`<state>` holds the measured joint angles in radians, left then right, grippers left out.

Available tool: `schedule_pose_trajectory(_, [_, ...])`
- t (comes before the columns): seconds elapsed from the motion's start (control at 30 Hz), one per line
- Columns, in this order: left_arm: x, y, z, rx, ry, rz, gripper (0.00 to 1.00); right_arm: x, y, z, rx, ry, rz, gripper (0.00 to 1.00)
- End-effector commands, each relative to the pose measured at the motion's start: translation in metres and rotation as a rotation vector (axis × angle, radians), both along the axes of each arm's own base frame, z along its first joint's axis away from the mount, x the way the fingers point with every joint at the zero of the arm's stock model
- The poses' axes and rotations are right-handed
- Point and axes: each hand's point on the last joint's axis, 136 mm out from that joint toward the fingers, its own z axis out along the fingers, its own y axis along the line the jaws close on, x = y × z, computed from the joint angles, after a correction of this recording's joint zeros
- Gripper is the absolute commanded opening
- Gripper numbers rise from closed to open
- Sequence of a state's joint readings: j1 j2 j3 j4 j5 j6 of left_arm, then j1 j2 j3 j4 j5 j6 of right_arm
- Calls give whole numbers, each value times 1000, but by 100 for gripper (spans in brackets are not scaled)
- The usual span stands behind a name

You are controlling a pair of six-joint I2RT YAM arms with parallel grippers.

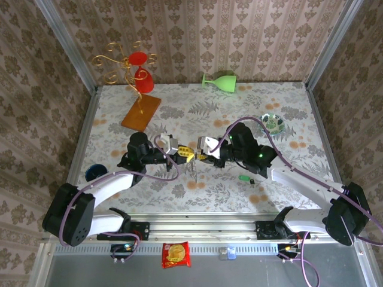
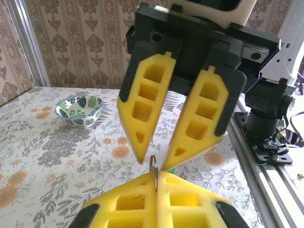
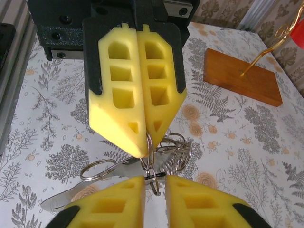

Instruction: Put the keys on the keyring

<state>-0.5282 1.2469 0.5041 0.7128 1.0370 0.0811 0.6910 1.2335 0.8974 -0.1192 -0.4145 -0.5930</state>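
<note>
floral-patterned tabletop [image 1: 179,103] between damask-papered walls [image 1: 251,36], metal corner posts [image 1: 67,45]

Lab cell: wallpapered panels [image 1: 239,36], aluminium frame [image 1: 70,51]

The left arm [image 1: 111,184] and right arm [image 1: 299,179] have white links, black joints and black bases. A thin purple cable [image 1: 163,177] runs along each. Their fingers [image 2: 145,107] are yellow wedges with square hollows, in black holders. A green light [image 1: 259,156] shows on the right arm.
</note>
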Motion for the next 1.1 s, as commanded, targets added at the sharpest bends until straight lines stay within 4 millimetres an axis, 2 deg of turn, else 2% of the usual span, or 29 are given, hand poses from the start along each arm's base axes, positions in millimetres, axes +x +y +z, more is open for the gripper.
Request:
schedule_pose_trajectory(0.0, [-4, 1, 8, -29, -21, -30, 0, 2, 4, 8, -10, -26, 10, 15])
schedule_pose_trajectory(0.17, [-3, 1, 10, -33, -21, -32, 0, 0, 5, 3, -35, -18, 25, 8])
schedule_pose_trajectory(0.27, [-2, 1, 11, -39, -22, -27, 0, -3, 7, -4, -63, -17, 39, 0])
schedule_pose_trajectory(0.47, [3, -1, 14, -54, -51, 10, 0, -10, 16, -28, -132, -15, 57, 0])
schedule_pose_trajectory(0.67, [5, 1, 14, -57, -73, 46, 0, -7, 15, -29, -104, -14, 18, 0])
schedule_pose_trajectory(0.7, [5, 1, 13, -55, -73, 47, 0, -5, 13, -25, -83, -9, -1, 1])
schedule_pose_trajectory(0.77, [5, 1, 10, -50, -66, 50, 0, 0, 7, -17, -26, 8, -43, 18])
schedule_pose_trajectory(0.83, [3, 2, 9, -52, -61, 49, 0, 4, 1, -9, 44, 34, -74, 27])
schedule_pose_trajectory(1.07, [-2, -1, 9, -67, -54, 23, 0, 2, 5, -1, 205, 171, -56, 33])
